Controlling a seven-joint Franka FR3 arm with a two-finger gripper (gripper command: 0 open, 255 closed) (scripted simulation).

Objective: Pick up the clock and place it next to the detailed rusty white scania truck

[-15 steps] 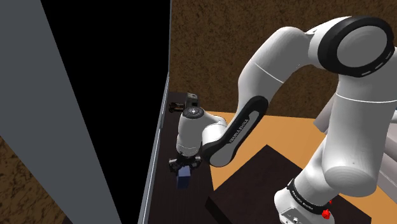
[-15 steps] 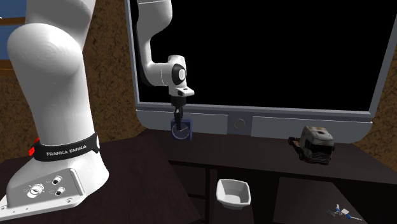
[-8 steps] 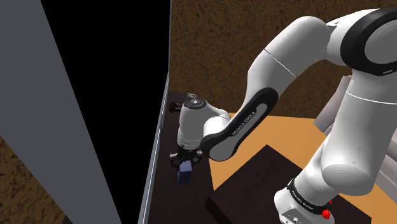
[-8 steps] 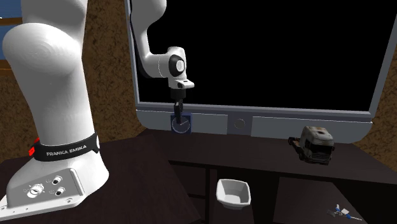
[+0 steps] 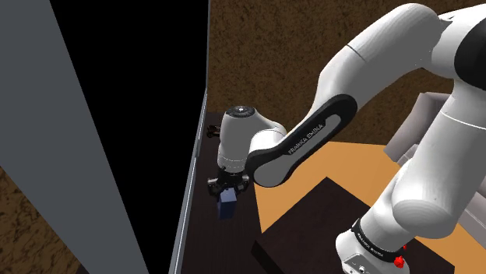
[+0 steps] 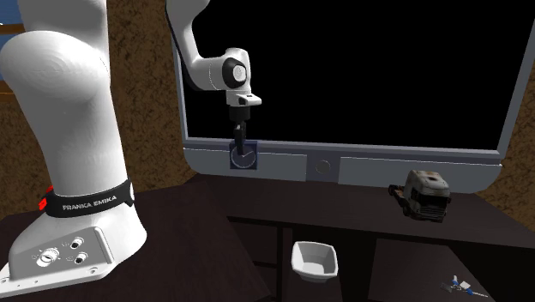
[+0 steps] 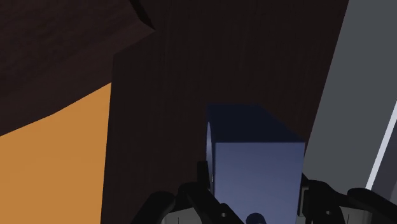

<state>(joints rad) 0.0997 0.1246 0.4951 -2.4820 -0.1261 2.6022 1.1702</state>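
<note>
The clock (image 6: 243,157) is a small dark blue box with a round dial on its face. It hangs in the air above the dark desk (image 6: 343,214), clasped in my black gripper (image 6: 243,146), which is shut on it. In the shoulder view the clock (image 5: 228,205) hangs under the gripper (image 5: 227,191), close to the big screen's frame. In the wrist view the blue clock (image 7: 254,162) sits between the fingers (image 7: 203,181). The rusty white truck (image 6: 423,194) stands on the desk toward the second exterior view's right, well apart from the clock.
A large screen (image 6: 343,69) with a grey frame stands along the desk's back, right behind the clock. A white bowl (image 6: 313,260) sits on a lower shelf, and a small object (image 6: 459,286) lies at the lower right. An orange floor (image 5: 335,167) shows beyond the desk.
The gripper has risen with the clock in it, lifting it from just above the desk to level with the screen's lower frame. The arm's upper links have swung upward.
</note>
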